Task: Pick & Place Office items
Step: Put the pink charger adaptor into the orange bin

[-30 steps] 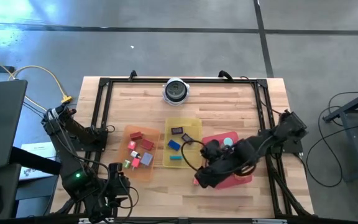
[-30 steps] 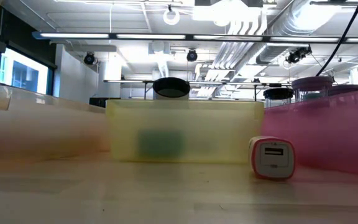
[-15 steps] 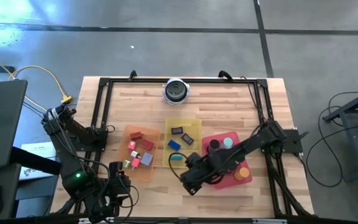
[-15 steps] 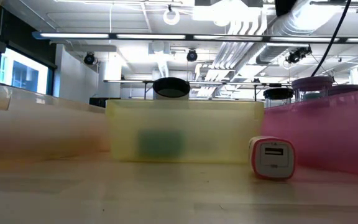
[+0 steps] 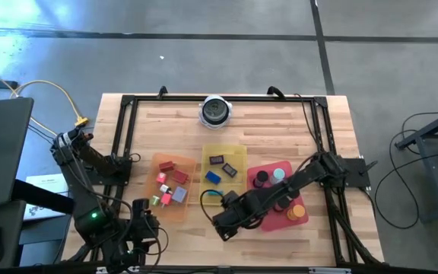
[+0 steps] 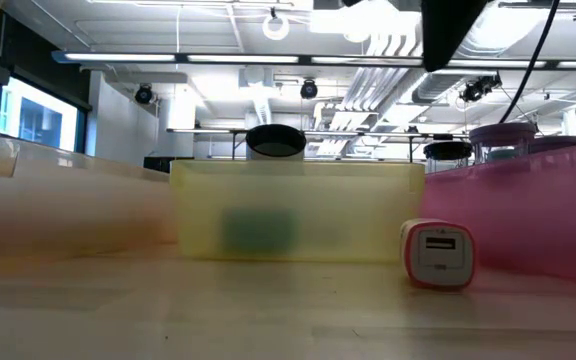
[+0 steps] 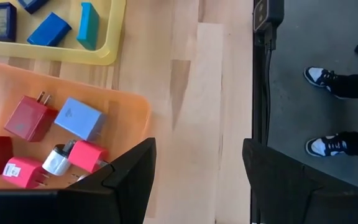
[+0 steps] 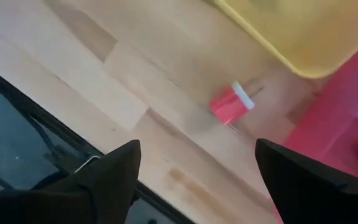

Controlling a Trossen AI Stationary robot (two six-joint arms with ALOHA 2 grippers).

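One red-and-white plug (image 8: 230, 104) lies loose on the table (image 5: 181, 105), lower centre overhead (the low view shows its colour); right pincer (image 8: 194, 180) gapes empty above, left pincer (image 7: 197, 180) apart too.

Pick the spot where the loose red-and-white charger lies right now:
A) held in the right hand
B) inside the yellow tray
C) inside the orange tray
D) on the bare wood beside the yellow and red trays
D: the charger lies on the bare table, outside the yellow tray and red tray, ahead of the open right hand.
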